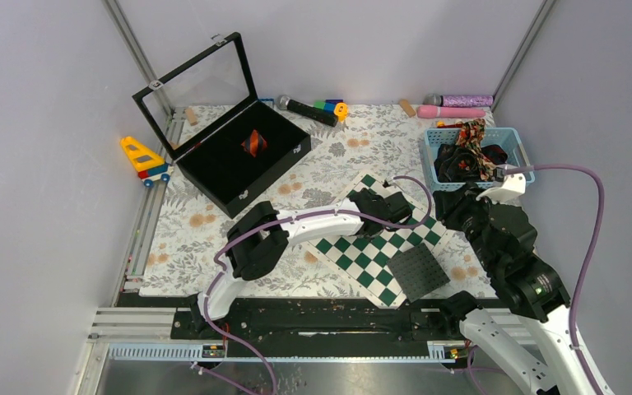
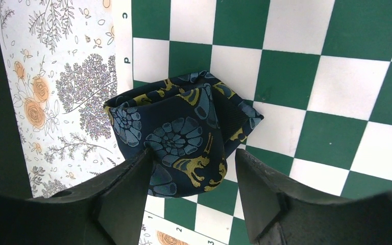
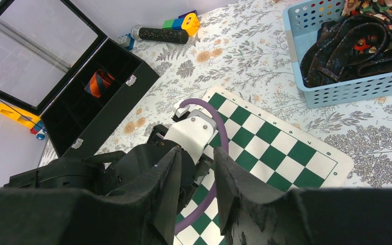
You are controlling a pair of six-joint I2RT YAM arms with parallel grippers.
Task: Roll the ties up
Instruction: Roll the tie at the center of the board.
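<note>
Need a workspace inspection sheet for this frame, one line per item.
Surface: floral cloth, chequered board on it.
Job's things: navy floral tie bundled at board's edge; striped rolled tie in black box; more ties in blue basket.
Clutter: toy truck, black microphone, purple microphone, blocks, studded mat.
Grippers: left gripper open, straddling navy tie; right gripper open, empty.
Cables: purple cables on both arms.
Surroundings: grey walls, metal frame.

Your left arm (image 1: 296,224) stretches from the bottom centre toward the middle of the top view. Its left hand (image 1: 388,202) points down, fingers (image 2: 127,189) spread wide. Your right arm (image 1: 510,247) rises at the lower right and bends leftward. The right hand (image 3: 196,161) holds its fingers a narrow gap apart.
</note>
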